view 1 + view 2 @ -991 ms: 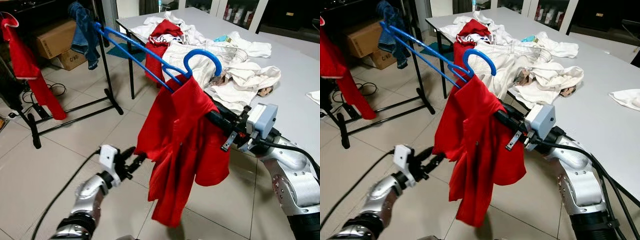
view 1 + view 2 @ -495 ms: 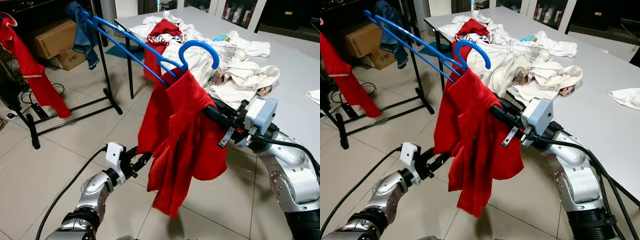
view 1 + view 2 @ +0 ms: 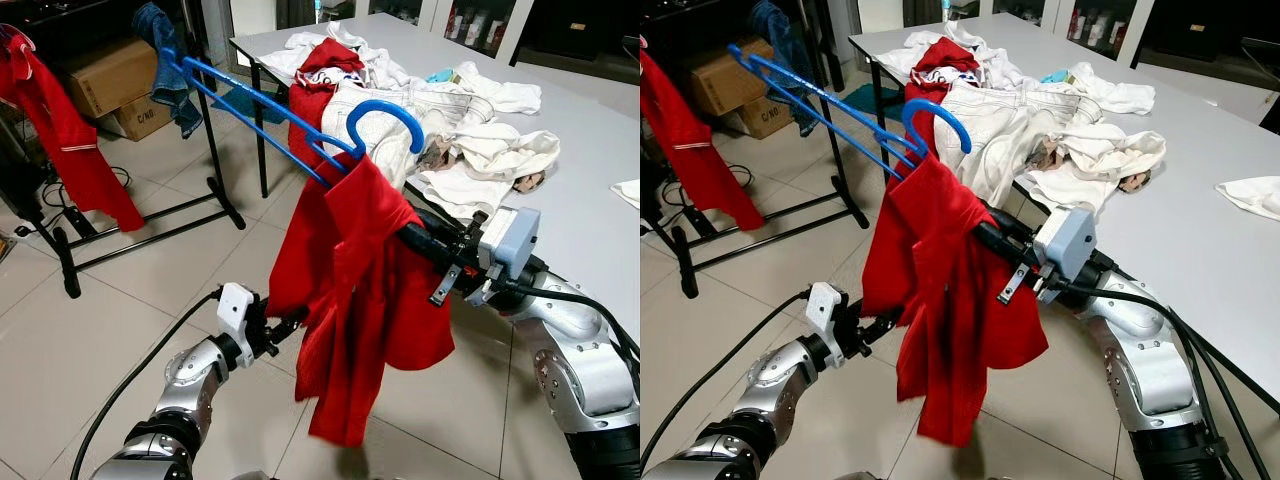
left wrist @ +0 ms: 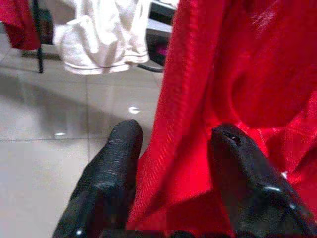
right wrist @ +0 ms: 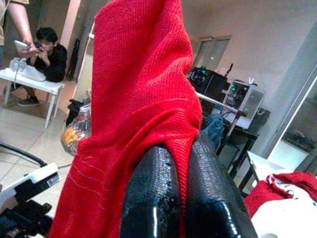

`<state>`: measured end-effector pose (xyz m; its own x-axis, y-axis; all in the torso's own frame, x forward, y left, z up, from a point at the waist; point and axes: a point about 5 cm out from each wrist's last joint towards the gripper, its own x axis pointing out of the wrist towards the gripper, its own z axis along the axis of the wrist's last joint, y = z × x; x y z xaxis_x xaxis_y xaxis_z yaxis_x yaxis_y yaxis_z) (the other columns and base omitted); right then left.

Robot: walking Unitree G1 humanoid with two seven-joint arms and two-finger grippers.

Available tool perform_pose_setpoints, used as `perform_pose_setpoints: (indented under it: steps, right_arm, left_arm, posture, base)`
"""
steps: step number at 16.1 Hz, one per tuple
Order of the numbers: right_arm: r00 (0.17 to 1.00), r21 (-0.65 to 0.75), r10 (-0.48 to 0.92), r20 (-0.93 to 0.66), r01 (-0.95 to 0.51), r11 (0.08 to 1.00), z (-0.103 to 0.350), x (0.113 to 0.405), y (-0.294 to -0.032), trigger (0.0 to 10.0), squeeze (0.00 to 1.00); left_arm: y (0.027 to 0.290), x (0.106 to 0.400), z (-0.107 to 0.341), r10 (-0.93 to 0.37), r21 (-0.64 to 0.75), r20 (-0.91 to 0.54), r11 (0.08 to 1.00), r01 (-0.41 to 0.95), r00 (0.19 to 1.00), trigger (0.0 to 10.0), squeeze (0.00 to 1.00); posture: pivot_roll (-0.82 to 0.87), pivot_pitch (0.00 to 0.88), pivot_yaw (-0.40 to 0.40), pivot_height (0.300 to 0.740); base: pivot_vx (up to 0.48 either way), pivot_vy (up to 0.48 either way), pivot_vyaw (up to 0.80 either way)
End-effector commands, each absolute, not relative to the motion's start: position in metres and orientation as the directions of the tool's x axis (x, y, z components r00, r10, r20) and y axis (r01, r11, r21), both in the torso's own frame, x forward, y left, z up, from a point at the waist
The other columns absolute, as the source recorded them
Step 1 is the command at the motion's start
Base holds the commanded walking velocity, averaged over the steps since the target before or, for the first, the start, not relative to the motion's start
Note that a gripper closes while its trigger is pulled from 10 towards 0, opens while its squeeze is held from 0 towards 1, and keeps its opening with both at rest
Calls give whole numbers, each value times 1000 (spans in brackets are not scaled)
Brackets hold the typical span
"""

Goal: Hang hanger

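A blue hanger (image 3: pixel 385 115) carries a red garment (image 3: pixel 370 300) in mid-air in front of me, its hook pointing up and its long blue arm slanting toward the rack. My right gripper (image 3: pixel 405 233) is shut on the red cloth just below the hook; the right wrist view shows its fingers (image 5: pixel 153 198) pinching a fold. My left gripper (image 3: pixel 290 322) is lower at the garment's left hem. Its fingers (image 4: pixel 116 158) stand apart with red cloth (image 4: pixel 213 89) hanging between them.
A black clothes rack (image 3: pixel 215 150) stands to the left on the tiled floor, with a denim piece (image 3: pixel 165 60) and another red garment (image 3: pixel 70 150) on it. Cardboard boxes (image 3: pixel 110 75) lie behind. A grey table (image 3: pixel 590 180) holds a pile of clothes (image 3: pixel 450 130). A person (image 5: pixel 47 54) sits far off.
The hanger and red garment have swung slightly left, and the cloth hangs differently. My left gripper has come up to the hem, which now lies between its fingers.
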<state>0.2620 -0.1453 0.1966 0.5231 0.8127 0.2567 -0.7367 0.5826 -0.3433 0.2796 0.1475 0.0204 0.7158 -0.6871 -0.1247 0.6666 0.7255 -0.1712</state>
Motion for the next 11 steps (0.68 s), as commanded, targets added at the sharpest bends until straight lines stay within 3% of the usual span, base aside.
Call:
perform_pose_setpoints:
  steps: [1, 6, 11]
  right_arm:
    - [515, -353, 809, 283, -728, 587, 204, 262, -146, 0, 0]
    - [508, -359, 804, 309, -721, 593, 213, 263, -145, 0, 0]
    - [519, -360, 797, 308, -712, 603, 212, 264, -147, 0, 0]
  left_arm:
    - [147, 279, 20, -697, -166, -123, 716, 678, 706, 0, 0]
    - [146, 277, 18, -710, -204, -116, 701, 683, 694, 0, 0]
    - [139, 269, 16, -775, -262, -81, 623, 737, 626, 0, 0]
  posture:
    - [-72, 0, 24, 740]
    - [-73, 0, 22, 740]
    - [-72, 0, 21, 740]
  base:
    - [0, 0, 0]
    - [0, 0, 0]
    - [0, 0, 0]
